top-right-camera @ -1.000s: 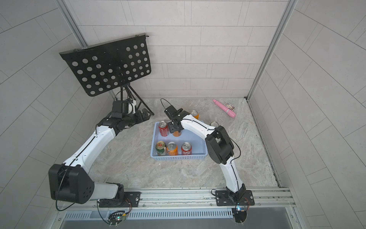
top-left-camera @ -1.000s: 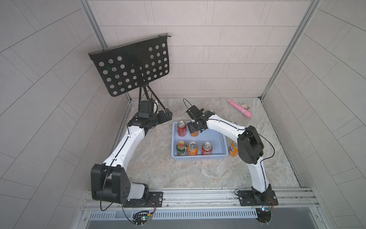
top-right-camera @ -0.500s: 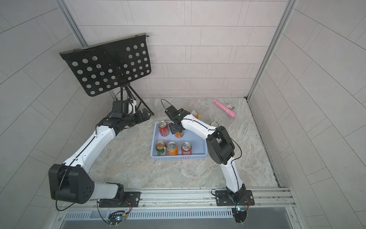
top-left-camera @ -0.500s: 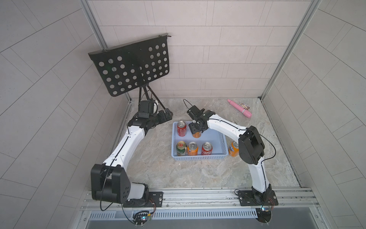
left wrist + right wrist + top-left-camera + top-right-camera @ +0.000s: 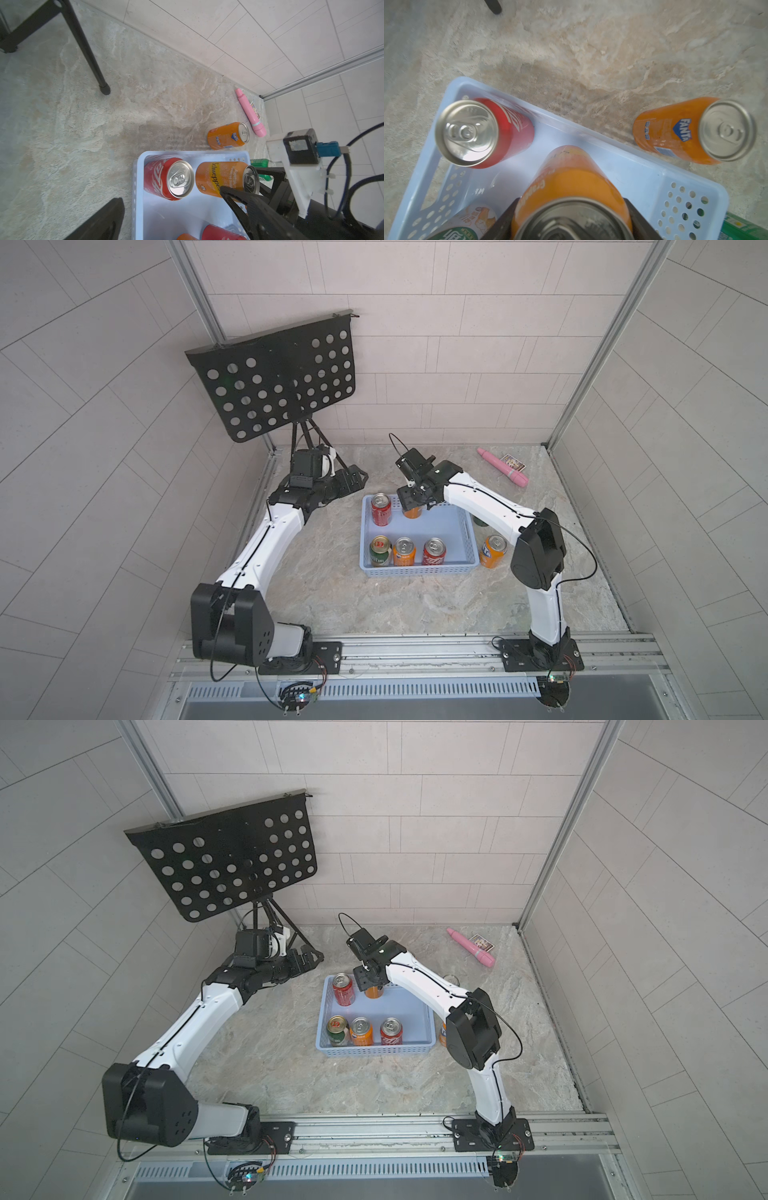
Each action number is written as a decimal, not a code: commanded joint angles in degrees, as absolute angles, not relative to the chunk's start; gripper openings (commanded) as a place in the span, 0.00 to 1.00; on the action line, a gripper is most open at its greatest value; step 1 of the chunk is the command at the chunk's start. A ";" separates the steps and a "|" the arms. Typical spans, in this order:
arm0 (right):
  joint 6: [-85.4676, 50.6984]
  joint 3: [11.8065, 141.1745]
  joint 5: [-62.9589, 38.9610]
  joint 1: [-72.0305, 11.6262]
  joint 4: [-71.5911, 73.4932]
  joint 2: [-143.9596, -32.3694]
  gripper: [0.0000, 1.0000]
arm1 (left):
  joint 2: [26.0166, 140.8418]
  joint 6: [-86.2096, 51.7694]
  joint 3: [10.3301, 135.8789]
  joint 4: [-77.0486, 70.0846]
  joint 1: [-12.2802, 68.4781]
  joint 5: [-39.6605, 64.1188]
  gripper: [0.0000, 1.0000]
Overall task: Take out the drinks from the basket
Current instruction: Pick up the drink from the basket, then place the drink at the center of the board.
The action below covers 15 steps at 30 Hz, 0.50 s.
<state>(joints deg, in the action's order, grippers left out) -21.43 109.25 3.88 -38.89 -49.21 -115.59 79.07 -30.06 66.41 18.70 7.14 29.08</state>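
A: Grip state, right side?
B: The right tool (image 5: 415, 502) is clamped on an orange aluminium soda can (image 5: 216, 178), held upright inside the shallow light-blue perforated plastic basket (image 5: 417, 570), beside a red aluminium can (image 5: 381, 510).
A: Left?
B: The left tool (image 5: 353, 483) is held with jaws apart, near the basket.

Brightness: we see bright, even, soft light in both top views, and the pale tiled walls (image 5: 498, 344) look flat.
Shadows: in the left wrist view we find one soft dark patch on the marbled stone floor (image 5: 83, 124), just beside the light-blue perforated plastic basket (image 5: 193, 154).
Glare: we note white highlights on the silver top of the red aluminium can (image 5: 467, 133).
Blur: the orange aluminium can (image 5: 571, 182) nearest the right wrist lens is out of focus.
Distortion: we see wall lines bow toward the top views' edges.
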 commanded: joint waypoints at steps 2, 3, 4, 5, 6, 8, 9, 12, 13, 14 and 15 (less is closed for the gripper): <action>-20.13 112.71 5.04 -38.43 -48.99 -111.77 0.14 | 78.47 -31.09 65.21 14.38 6.69 33.51 1.00; -20.13 113.61 4.89 -38.32 -49.36 -111.93 0.14 | 78.47 -31.16 65.04 14.15 6.78 33.73 1.00; -20.13 114.35 4.77 -38.24 -49.67 -112.05 0.14 | 78.33 -31.20 65.04 14.07 6.76 33.89 1.00; -20.04 115.15 4.75 -38.08 -50.03 -112.22 0.14 | 78.35 -31.20 65.04 14.02 6.76 33.99 1.00; -20.07 116.07 4.79 -37.93 -50.44 -112.39 0.14 | 78.18 -31.20 65.02 13.90 6.81 34.24 1.00; -20.00 117.99 4.69 -37.66 -51.18 -112.82 0.13 | 77.88 -31.28 64.92 13.55 6.88 34.28 1.00; -19.88 119.25 4.60 -37.49 -51.78 -113.15 0.13 | 77.66 -31.29 64.94 13.57 6.88 34.23 1.00; -19.81 122.87 3.77 -37.02 -53.52 -114.51 0.12 | 76.80 -30.34 65.82 15.28 7.01 31.69 1.00; -19.70 124.30 3.37 -36.87 -54.16 -115.10 0.11 | 76.36 -30.40 65.93 15.15 6.98 30.83 1.00; -19.59 125.72 3.10 -36.74 -54.80 -115.80 0.11 | 76.09 -30.62 66.08 14.74 7.00 30.15 1.00; -19.37 127.00 3.16 -36.57 -55.38 -116.32 0.11 | 76.04 -31.01 66.45 14.30 6.95 29.97 1.00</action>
